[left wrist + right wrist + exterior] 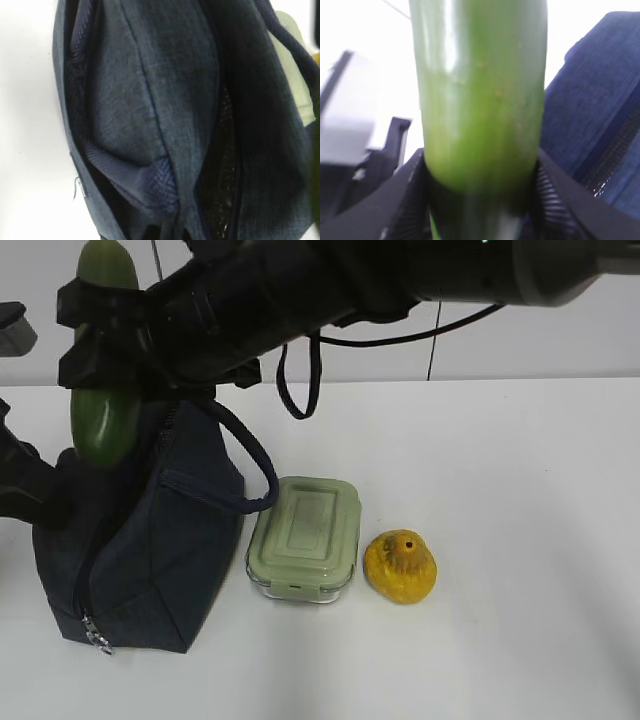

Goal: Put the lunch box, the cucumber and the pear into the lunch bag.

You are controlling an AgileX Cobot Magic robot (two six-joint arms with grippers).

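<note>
- The right gripper (480, 200), reaching across to the left side of the scene, is clamped on the cucumber (105, 390), which stands upright with its long axis vertical.
- The cucumber's lower end hangs just above the top of the bag (150, 550), at the bag's far left; the drop needs that end to line up with the opening below it.
- In the right wrist view the jaws press the cucumber's sides; navy fabric and a strip of zipper lie close on the right.
- The left gripper barely shows at the bottom edge of its own view, which is filled with bag fabric; it is clenched, and judging by the dark arm at the bag's left edge it probably pinches the bag's rim, though what it grips cannot be told.
- The box (305, 538) sits on the table touching the bag's right side, lid on; the pear (400, 566) lies just right of it, apart.
- Hidden: the bag's mouth in the exterior view, behind the right arm, so how wide it gapes is unclear. The left wrist view shows a dark slit between folds, blurred.
</note>
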